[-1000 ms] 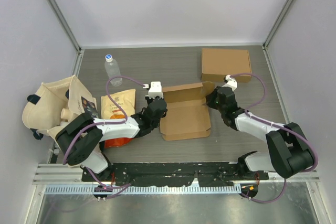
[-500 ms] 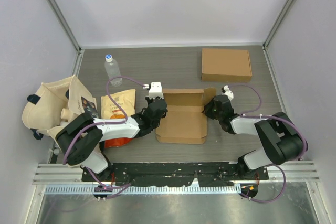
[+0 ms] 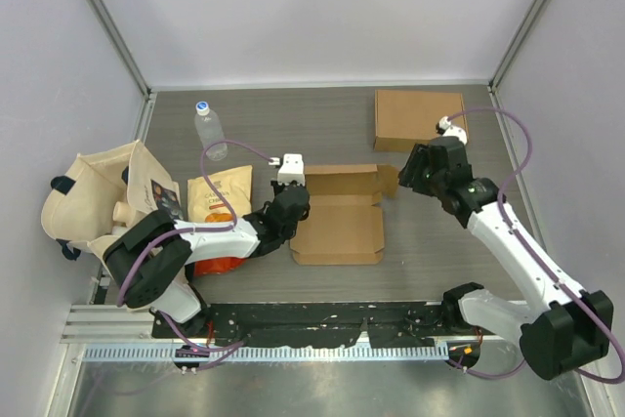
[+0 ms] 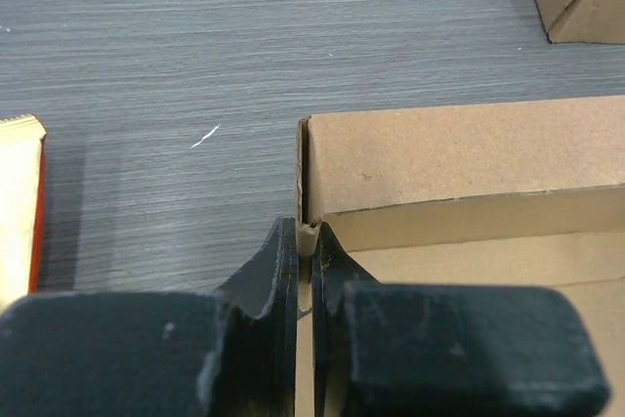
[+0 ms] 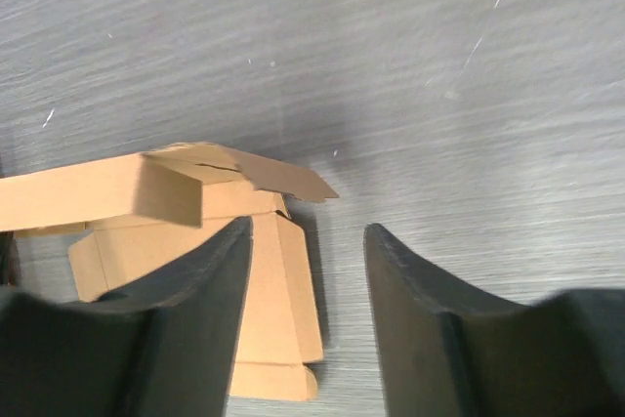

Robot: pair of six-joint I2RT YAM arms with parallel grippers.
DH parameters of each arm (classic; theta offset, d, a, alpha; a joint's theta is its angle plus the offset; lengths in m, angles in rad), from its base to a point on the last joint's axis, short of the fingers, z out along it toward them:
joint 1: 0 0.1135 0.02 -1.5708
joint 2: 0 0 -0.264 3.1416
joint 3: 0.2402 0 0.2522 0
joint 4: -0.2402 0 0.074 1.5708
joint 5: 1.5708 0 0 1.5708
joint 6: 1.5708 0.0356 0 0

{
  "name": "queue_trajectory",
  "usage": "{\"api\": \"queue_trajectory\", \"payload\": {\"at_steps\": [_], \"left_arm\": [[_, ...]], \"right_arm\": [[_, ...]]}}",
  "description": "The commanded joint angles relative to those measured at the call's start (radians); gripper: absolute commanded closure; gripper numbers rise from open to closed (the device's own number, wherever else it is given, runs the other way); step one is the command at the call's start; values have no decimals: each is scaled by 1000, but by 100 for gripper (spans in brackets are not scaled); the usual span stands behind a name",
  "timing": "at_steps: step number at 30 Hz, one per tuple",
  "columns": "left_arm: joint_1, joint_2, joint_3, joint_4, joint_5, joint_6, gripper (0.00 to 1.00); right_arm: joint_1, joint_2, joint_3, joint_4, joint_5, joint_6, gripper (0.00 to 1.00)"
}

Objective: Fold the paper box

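At the tip of my left arm, the left gripper (image 4: 305, 237) is pressed together on thin cardboard. It pinches the left side wall of the box (image 4: 439, 153) at the wall's far corner, where it meets the raised far panel. The box sits near the middle of the counter with its tray flat on the surface. The raised panel runs lengthwise left to right, parallel with the far edge.

At the right end of that panel a small flap (image 3: 390, 179) juts loose toward the right edge. My right gripper (image 3: 410, 175) hangs above the counter just beside the flap, on the side toward the right edge. Its fingers are spread wide with nothing between them. From its wrist camera, the box lies to the left and below.

So the loose end lies leftward from my right gripper, and the right arm is the nearer one to it. The left gripper is at the opposite end, holding. I judge the next move turns on coming in from the right along the panel's long axis to tuck the flap inward, while the left pinch steadies the box.

A second box (image 3: 420, 119), closed, rests in the far right corner, well apart.
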Motion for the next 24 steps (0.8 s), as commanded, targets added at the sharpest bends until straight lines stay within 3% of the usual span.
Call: {"api": "queue_trajectory", "payload": {"at_steps": [1, 7, 11, 14, 18, 20, 21, 24], "left_arm": [[1, -13, 25, 66, -41, 64, 100], [1, -27, 11, 37, -23, 41, 100], [1, -48, -15, 51, -14, 32, 100], [1, -50, -22, 63, -15, 29, 100], [-1, -33, -16, 74, -14, 32, 100], [1, -22, -12, 77, -14, 29, 100], [1, -11, -6, 77, -14, 29, 100], [1, 2, 5, 77, -21, 30, 100]], "right_arm": [[-13, -18, 147, -197, 30, -228, 37], [-13, 144, 265, -162, -167, -408, 37], [-15, 196, 265, -154, -158, -447, 40], [-12, 213, 251, -146, -158, -441, 48], [11, 206, 218, -102, -170, -404, 79], [48, 186, 204, -79, -170, -381, 88], [59, 180, 191, -53, -170, -367, 98], [85, 161, 190, -45, -156, -246, 99]]}}
